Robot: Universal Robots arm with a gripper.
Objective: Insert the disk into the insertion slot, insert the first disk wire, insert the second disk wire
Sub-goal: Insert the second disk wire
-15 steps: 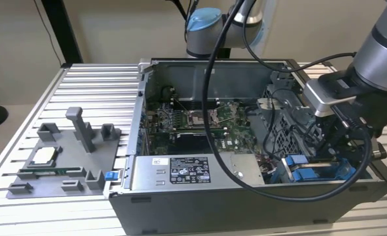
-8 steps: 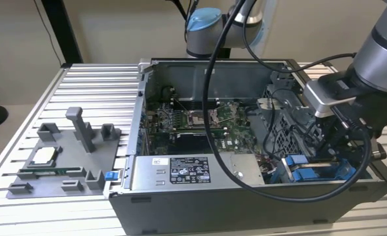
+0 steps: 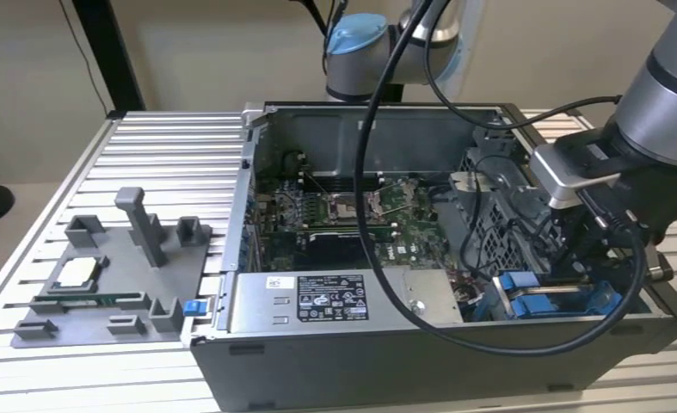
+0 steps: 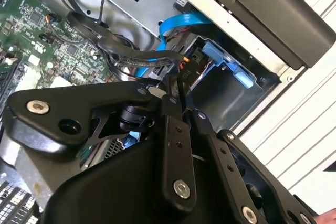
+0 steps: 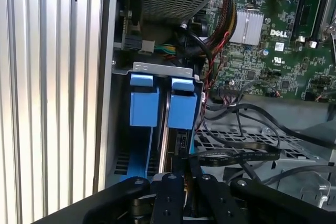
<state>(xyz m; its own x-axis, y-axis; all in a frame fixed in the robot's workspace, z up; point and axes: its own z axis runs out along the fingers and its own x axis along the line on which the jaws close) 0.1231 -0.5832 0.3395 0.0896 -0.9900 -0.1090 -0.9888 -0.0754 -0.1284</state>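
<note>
Blue carrier tabs mark where we are working: in the exterior view the end effector (image 3: 585,258) hangs low inside the computer case (image 3: 430,344), over the insertion slot (image 3: 544,301) at the exterior view's right, near corner. In the second wrist view its fingers (image 4: 176,108) look pinched nearly together around a thin black wire (image 4: 131,56); we judge it gripped. In the first wrist view the disk (image 5: 181,108) stands seated in the slot, so we should keep the connector square and press gently.
</note>
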